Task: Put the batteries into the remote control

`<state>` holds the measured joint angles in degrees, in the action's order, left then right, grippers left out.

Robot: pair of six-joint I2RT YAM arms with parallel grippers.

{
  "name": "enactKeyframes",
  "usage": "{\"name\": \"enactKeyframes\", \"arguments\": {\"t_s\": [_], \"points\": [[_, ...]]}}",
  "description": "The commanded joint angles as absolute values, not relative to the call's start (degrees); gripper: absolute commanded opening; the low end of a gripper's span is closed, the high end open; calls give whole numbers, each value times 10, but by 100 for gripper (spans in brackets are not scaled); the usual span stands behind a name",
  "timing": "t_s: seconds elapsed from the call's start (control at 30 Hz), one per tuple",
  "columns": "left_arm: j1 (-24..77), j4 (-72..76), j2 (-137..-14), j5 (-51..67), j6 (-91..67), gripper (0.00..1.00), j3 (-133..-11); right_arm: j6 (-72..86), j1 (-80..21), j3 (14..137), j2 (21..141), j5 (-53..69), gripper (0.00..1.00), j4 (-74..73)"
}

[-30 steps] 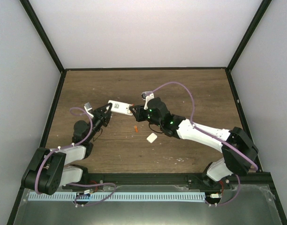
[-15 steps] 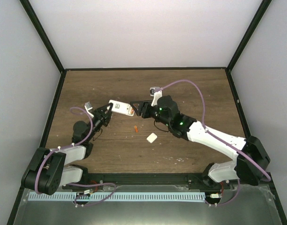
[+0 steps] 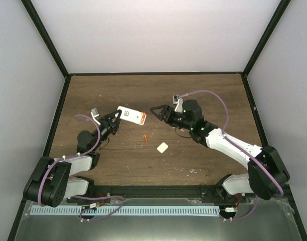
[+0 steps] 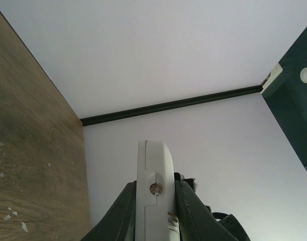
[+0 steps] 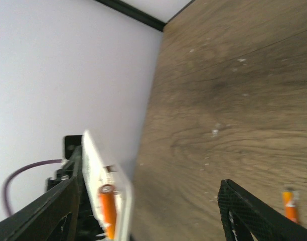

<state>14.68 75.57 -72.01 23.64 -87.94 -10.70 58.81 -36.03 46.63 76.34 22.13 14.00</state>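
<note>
The small white rectangular plastic remote control (image 3: 129,115) is up off the dark wooden table (image 3: 213,95). My left gripper (image 3: 118,116) pinches it at one short end, and the left wrist view shows both black fingers pressed flat against its two faces. The remote's long axis runs out from that grip toward my right gripper (image 3: 156,114). Its free end points at that hand and stops just short of it, not touching. In the recess at that free end sits one tiny orange cylinder, the seated battery (image 5: 107,208). It seems to lie across the remote's length, though the right wrist view is blurred. My right gripper is spread wide with nothing between its fingers.

The other tiny orange cylinder, the loose battery (image 3: 145,137), lies on the table to the near side of the remote's free end, toward the arm bases and clear of the remote. It is nearer my right gripper than my left, and the left is occupied. I judge one cell is in and one is left, and the right hand should fetch it by dropping down and back from the remote's end. The loose battery looks to lie roughly crosswise to the remote, but it is too small to be sure. If so, I expect it will need little turning to line up with the recess. A small white plastic cover piece (image 3: 162,147) lies farther from the remote on the same near side, just past the loose battery, and I should not nudge it.
</note>
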Motion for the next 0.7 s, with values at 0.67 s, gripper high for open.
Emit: {"name": "enactKeyframes", "arguments": {"t_s": [0.67], "points": [[146, 830, -744, 246, -881, 0, -118, 746, -355, 462, 864, 374, 60, 384]]}}
